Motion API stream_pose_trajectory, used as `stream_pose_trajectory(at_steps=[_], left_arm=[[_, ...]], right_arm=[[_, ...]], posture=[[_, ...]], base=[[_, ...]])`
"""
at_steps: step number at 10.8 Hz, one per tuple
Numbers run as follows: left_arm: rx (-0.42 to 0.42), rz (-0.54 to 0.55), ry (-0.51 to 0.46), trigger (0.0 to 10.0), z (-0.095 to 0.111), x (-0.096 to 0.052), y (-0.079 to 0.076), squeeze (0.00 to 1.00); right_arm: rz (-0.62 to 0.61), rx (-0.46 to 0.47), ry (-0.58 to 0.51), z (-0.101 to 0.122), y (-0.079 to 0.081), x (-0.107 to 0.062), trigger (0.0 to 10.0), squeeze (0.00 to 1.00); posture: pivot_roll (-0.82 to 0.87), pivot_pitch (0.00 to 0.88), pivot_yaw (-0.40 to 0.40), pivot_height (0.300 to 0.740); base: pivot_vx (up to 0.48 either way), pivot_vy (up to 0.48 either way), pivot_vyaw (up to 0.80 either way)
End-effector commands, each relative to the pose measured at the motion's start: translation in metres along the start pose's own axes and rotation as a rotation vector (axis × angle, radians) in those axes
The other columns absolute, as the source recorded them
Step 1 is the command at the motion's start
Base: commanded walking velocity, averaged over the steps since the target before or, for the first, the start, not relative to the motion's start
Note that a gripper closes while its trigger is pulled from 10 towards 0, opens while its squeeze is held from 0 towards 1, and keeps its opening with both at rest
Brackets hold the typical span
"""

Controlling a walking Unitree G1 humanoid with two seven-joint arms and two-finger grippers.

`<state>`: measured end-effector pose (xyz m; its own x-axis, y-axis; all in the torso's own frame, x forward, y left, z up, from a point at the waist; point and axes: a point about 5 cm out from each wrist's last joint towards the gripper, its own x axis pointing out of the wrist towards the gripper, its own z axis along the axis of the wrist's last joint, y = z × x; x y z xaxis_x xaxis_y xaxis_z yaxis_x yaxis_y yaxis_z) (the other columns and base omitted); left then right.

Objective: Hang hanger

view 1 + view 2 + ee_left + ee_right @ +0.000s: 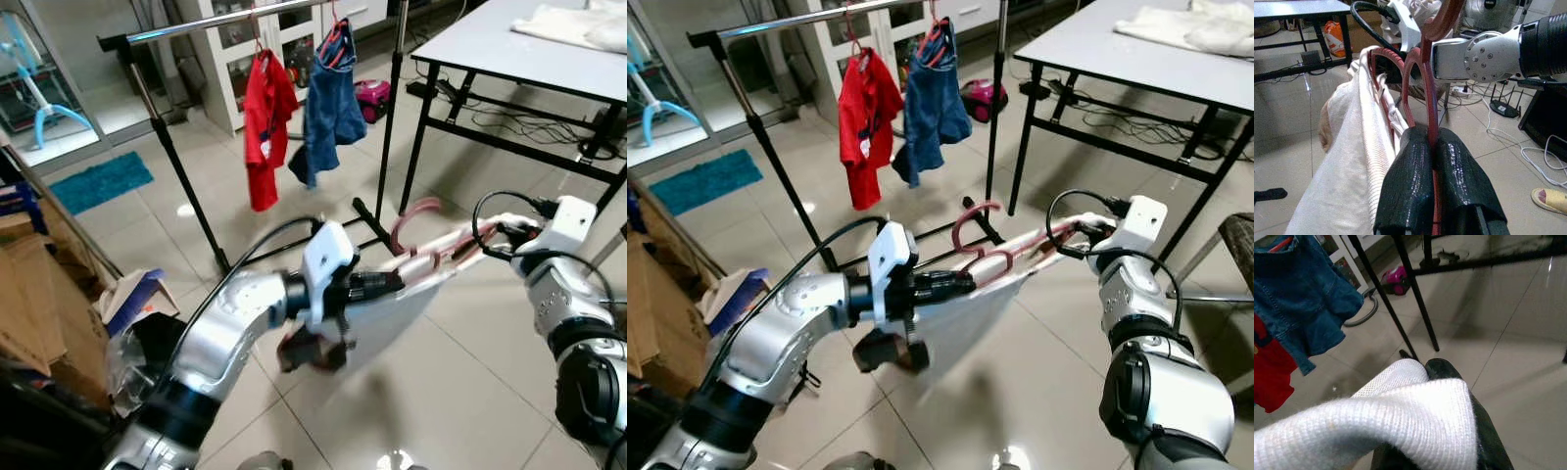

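A pink-red hanger (411, 213) carries a white knitted garment (392, 328) and is held in the air between my two arms, in front of the clothes rail (225, 20). My left gripper (1432, 147) is shut on the hanger's neck just below the hook; it also appears in the head view (955, 282). My right gripper (1070, 235) holds the garment's far shoulder. In the right wrist view the white cloth (1400, 421) drapes over the black fingers (1449, 369). The hook points up, lower than the rail and nearer to me.
A red shirt (265, 127) and a blue denim piece (328, 103) hang on the rail. A grey table (509, 49) with white cloth on it stands at the right. Cardboard boxes (39, 313) sit at the left. A pink object (370, 98) lies behind the rail.
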<state>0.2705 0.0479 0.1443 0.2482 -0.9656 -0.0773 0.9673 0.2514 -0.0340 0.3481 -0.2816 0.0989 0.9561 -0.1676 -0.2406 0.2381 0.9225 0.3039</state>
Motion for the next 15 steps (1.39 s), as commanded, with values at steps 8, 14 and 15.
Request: stream_pose_trajectory(at_steps=[8, 14, 15], left_arm=[[-0.099, 0.142, -0.097, 10.0, 0.021, -0.013, 0.023, 0.00], [-0.151, 0.299, -0.041, 10.0, 0.006, -0.007, 0.038, 0.00], [-0.159, 0.408, -0.067, 10.0, 0.010, -0.006, 0.051, 0.00]], right_arm=[[-0.175, 0.211, 0.060, -0.018, -0.023, -0.008, 0.0, 0.00], [-0.051, 0.343, 0.082, -0.053, 0.002, -0.013, 0.0, 0.00], [0.007, 0.214, 0.113, -0.063, 0.011, -0.014, 0.0, 0.00]], posture=[[0.00, 0.000, 0.073, 0.740], [-0.02, 0.000, 0.072, 0.740], [-0.02, 0.000, 0.073, 0.740]], base=[[0.000, 0.000, 0.00], [0.000, 0.000, 0.00], [0.000, 0.000, 0.00]])
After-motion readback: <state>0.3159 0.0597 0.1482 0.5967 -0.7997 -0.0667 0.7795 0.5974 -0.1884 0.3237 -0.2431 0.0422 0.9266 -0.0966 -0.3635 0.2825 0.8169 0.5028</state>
